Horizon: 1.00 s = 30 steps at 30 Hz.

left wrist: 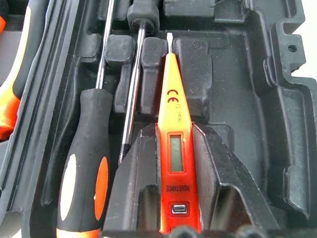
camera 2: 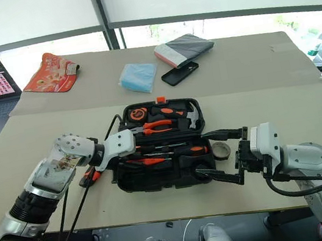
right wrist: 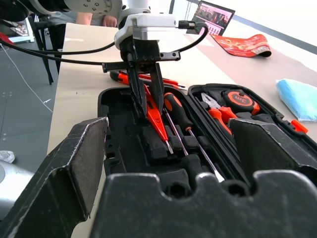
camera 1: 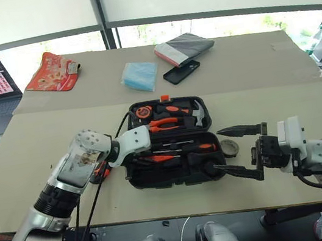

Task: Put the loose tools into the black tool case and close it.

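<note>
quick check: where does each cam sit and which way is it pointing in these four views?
Left and right eye views: head stereo pair, looking forward and down over the table; both arms show.
Left wrist view: on the left wrist, looking along the left gripper into the black tool case; its fingers clamp the slim orange voltage tester.
Right wrist view: on the right wrist, level across the case toward the laptop; the open right gripper frames it.
Shared: both wrist views show the slim orange voltage tester in the left gripper.
</note>
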Tool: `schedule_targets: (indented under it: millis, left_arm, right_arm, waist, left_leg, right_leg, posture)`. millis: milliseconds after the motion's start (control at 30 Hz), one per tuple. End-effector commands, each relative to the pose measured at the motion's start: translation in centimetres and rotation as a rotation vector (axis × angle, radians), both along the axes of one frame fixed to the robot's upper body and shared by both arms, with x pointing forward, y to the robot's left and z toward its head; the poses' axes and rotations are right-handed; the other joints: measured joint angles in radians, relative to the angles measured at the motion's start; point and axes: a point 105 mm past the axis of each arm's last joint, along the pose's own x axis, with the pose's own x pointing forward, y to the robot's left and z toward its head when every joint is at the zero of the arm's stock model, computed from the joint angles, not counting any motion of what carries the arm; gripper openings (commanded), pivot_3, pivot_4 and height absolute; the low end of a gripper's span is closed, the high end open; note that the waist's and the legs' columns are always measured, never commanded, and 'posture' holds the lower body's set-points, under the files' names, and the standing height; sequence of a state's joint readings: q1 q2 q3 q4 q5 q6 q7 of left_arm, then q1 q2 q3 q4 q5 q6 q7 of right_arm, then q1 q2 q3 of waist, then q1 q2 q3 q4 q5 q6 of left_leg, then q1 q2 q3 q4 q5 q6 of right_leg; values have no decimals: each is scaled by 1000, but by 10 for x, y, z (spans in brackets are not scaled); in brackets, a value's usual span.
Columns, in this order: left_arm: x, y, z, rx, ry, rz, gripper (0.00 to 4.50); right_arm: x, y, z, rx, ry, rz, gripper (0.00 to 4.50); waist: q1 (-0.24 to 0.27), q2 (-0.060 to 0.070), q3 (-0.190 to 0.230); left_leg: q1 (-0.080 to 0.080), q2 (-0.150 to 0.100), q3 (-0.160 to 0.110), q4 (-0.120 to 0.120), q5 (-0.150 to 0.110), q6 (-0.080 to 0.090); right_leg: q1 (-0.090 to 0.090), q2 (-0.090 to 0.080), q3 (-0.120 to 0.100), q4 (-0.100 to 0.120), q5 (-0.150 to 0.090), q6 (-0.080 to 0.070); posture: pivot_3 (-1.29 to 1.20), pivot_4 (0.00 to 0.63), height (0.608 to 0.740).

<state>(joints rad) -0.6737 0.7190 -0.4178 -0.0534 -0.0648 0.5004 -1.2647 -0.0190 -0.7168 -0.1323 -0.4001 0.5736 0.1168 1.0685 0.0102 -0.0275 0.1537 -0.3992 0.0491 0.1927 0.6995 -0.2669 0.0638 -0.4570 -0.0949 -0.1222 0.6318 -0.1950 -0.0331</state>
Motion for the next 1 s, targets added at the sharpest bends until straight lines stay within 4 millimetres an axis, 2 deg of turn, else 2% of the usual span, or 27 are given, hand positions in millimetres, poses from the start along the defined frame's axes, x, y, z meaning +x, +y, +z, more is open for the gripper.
schedule_targets:
  millis: [33, 333, 533, 600, 633, 767, 867, 967, 1000]
  left_arm:
    - [-3, 8, -15, 106, 12, -4, 449]
    - [-1, 5, -32, 140, 17, 0, 449]
    - [1, -2, -32, 115, 47, 5, 449]
    - [2, -5, -25, 55, 34, 22, 1455]
    - [2, -7, -14, 10, -1, 11, 1635]
    - [-1, -16, 26, -142, -75, -43, 3150]
    - [-3, -12, 42, -197, -118, -70, 3150]
    - [-3, -8, 42, -239, -119, -57, 3150]
    - [-2, -7, 39, -255, -116, -55, 2898]
  right_arm:
    - [-1, 0, 9, 4, -24, 14, 4500]
    - [-2, 4, 8, 8, -7, 27, 4500]
    - [-2, 7, 7, 12, 4, 38, 4500]
    - [-2, 7, 7, 14, 7, 39, 4500]
    - [-2, 7, 6, 14, 10, 39, 4500]
    - [-4, 5, 5, 18, 23, 32, 4500]
    - [-4, 4, 2, 17, 40, 24, 4500]
    - [-4, 3, 0, 21, 49, 20, 4500]
    - [-3, 3, 0, 24, 51, 18, 4500]
  waist:
    - [-1, 0, 0]
    - [0, 0, 0]
    - [3, 3, -3]
    - [3, 4, -4]
    - [2, 4, -4]
    - [1, 3, -3]
    - [2, 3, -3]
    - [2, 3, -3]
    - [2, 3, -3]
  left_leg:
    - [0, 0, 0, 0, 0, 0]
    - [1, 0, 0, 0, 0, 0]
    - [1, -1, 0, 1, -1, 1]
    - [1, -1, 0, 2, -1, 2]
    - [1, -1, 0, 2, -1, 2]
    - [-1, 0, 0, 2, -1, 2]
    - [-2, 0, -1, 3, 0, 1]
    - [-1, 0, -1, 3, -1, 1]
    - [-1, 0, -1, 3, -1, 1]
  right_leg:
    - [0, 0, 0, 0, 0, 0]
    - [1, 0, 0, 0, 0, 0]
    - [2, -1, 1, 0, 0, 0]
    - [2, -1, 0, 0, 0, 0]
    - [2, -1, 0, 0, 0, 0]
    - [0, 0, 1, 1, 0, 0]
    - [0, 0, 0, 1, 0, 0]
    - [1, -1, 0, 1, 0, 0]
    - [1, -1, 0, 1, 0, 0]
  posture:
    - [0, 150, 740]
    - [0, 150, 740]
    - [0, 150, 740]
    - [0, 150, 740]
    - [0, 150, 740]
    - [0, 150, 740]
    - [0, 150, 740]
    - [0, 150, 740]
    - [0, 150, 740]
